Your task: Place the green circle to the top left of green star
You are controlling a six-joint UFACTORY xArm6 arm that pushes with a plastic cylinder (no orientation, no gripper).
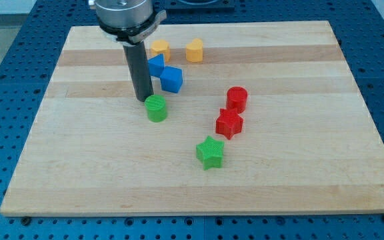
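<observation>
The green circle lies left of the board's middle. The green star lies lower and to the right of it, toward the view's bottom. My tip stands just up and left of the green circle, touching or nearly touching its upper left edge. The rod rises from there to the arm's head at the view's top.
A red circle and a red star lie right of the green circle. A blue cube and a second blue block, partly behind the rod, lie above it. Two orange blocks lie near the top. The wooden board sits on a blue surface.
</observation>
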